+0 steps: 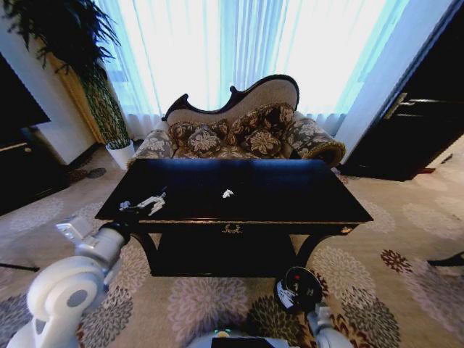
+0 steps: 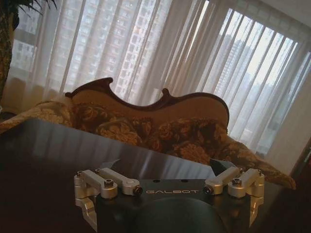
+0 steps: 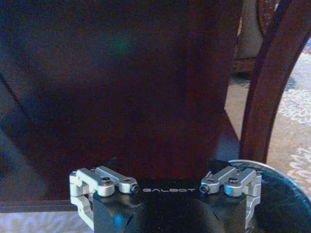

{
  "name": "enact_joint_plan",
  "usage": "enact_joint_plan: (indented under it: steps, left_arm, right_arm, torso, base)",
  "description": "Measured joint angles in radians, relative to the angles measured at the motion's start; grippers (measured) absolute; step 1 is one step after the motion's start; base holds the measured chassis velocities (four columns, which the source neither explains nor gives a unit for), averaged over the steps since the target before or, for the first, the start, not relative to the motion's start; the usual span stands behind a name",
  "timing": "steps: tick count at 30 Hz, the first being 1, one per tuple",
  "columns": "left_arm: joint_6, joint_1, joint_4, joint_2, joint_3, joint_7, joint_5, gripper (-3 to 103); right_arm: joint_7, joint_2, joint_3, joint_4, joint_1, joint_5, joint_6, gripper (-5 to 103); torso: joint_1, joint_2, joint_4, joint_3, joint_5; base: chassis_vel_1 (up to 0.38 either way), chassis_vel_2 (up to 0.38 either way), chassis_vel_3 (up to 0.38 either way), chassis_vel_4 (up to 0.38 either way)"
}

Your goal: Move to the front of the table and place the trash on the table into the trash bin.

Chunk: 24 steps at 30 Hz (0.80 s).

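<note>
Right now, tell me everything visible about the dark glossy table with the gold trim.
The dark glossy wooden table is rectangular, its top reflecting the bright curtained window. A thin gold line runs along its front edge, with a small gold emblem at the centre. Curved legs frame a lower shelf. It stands on patterned carpet before a floral sofa. A small white crumpled paper scrap lies near mid-top; the left gripper hovers at its front-left corner.

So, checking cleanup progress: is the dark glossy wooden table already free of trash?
No, a white crumpled paper scrap lies near the middle of the dark glossy wooden table in the head view.
</note>
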State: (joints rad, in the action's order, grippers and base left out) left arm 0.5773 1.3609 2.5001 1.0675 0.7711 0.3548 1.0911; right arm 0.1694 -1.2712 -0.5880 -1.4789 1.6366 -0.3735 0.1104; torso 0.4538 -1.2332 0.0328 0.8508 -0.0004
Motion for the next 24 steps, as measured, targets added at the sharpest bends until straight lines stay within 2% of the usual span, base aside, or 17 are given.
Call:
enact_joint_plan:
  steps: [3,7,8,12,17,20,24]
  left_arm:
    - [-0.001,0.001,0.0,0.016,-0.002,0.0,-0.012,100]
    - [0.0,0.014,0.0,0.049,-0.014,0.001,-0.033,100]
    - [0.0,0.014,0.0,0.049,-0.014,0.001,-0.033,100]
    - [0.021,-0.009,0.0,0.064,-0.046,0.038,-0.079,100]
    - [0.025,-0.027,0.0,0.059,-0.059,0.041,-0.08,100]
    - [0.025,-0.035,0.0,0.049,-0.038,0.036,-0.052,100]
    - [0.023,-0.044,0.0,0.042,-0.029,0.033,-0.041,100]
  right_arm:
    - [-0.001,0.0,0.011,-0.08,0.074,-0.007,-0.03,100]
    - [0.009,0.005,0.001,-0.282,0.215,-0.046,-0.07,100]
    - [0.009,0.005,0.001,-0.282,0.215,-0.046,-0.07,100]
    - [-0.012,0.06,-0.01,-0.475,0.348,-0.071,-0.093,100]
    - [-0.013,0.097,-0.06,-0.61,0.448,-0.07,-0.106,100]
    - [0.004,0.125,-0.114,-0.708,0.532,-0.049,-0.1,100]
    - [0.007,0.119,-0.141,-0.802,0.581,-0.04,-0.092,100]
  torso:
    - [0.0,0.0,-0.0004,0.0,0.0003]
    - [0.0,0.0,-0.0002,0.0,0.0001]
    - [0.0,0.0,-0.0002,0.0,0.0001]
    - [0.0,0.0,-0.0003,0.0,0.0005]
    - [0.0,0.0,-0.0001,0.0,0.0002]
    - [0.0,0.0,-0.0003,0.0,0.0]
    - [0.0,0.0,-0.0002,0.0,0.0002]
  base:
    - [0.0,0.0,0.0,0.0]
    - [0.0,0.0,0.0,0.0]
    - [0.0,0.0,0.0,0.0]
    - [0.0,0.0,0.0,0.0]
    - [0.0,0.0,0.0,0.0]
    - [0.0,0.0,0.0,0.0]
    - [0.0,0.0,0.0,0.0]
